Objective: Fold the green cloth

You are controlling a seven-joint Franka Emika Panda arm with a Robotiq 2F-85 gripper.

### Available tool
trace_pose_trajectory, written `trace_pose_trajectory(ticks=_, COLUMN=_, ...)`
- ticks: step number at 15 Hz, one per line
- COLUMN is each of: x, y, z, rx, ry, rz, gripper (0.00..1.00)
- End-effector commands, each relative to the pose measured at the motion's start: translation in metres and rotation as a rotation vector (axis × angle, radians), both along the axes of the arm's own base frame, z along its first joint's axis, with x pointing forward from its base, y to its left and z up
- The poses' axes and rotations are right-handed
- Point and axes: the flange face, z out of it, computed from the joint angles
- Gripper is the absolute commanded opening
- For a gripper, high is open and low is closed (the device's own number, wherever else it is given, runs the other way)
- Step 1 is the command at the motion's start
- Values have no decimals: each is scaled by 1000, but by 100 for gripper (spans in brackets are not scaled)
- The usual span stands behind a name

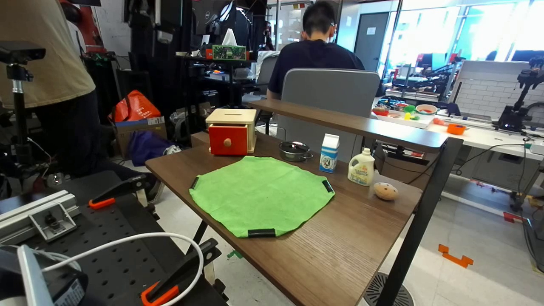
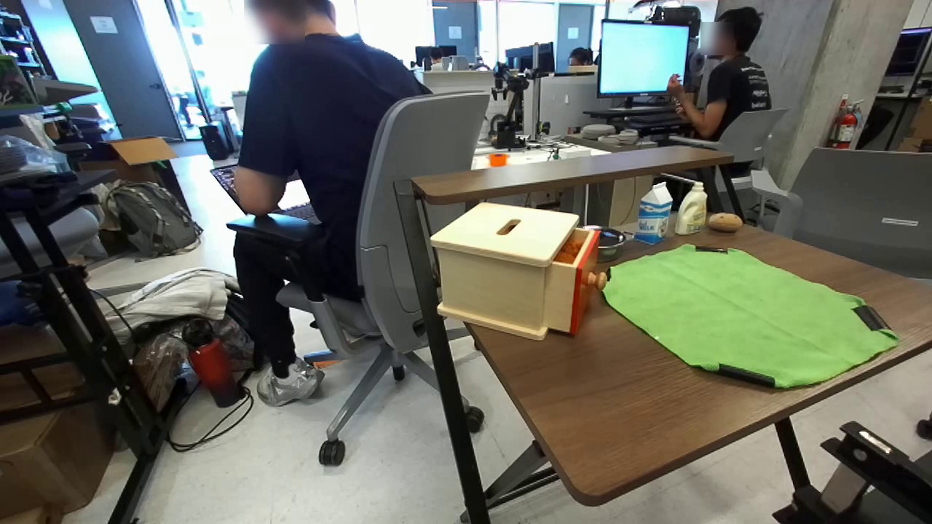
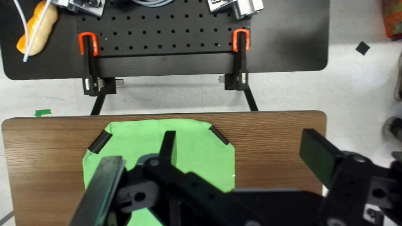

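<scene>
Same table (image 1: 331, 246) oblique in both exterior views, from overhead in the wrist view.

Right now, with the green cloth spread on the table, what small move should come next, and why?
Probably lower the spread fingers toward a black strip edging the green cloth: it lies flat and unfolded, and the fingers stand clear of it, holding nothing.

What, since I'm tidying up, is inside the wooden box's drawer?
Something orange shows inside the partly open drawer in an exterior view; I can't tell what. The wooden box covers the back.
</scene>
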Motion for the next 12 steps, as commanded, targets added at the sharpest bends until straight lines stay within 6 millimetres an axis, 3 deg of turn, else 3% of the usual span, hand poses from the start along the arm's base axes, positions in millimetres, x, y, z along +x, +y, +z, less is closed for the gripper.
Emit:
trace_pose_trajectory(ticks=1, x=32, y=-4, z=-47, rx=-135, ry=30, rz=25, gripper=100)
trace_pose_trajectory(ticks=7, x=63, y=-4, z=-125, rx=-225, ry=16, rz=253, gripper=100)
trace_pose_trajectory(ticks=12, x=74, y=14, z=-165, rx=-210, ry=-125, rz=435, gripper=100)
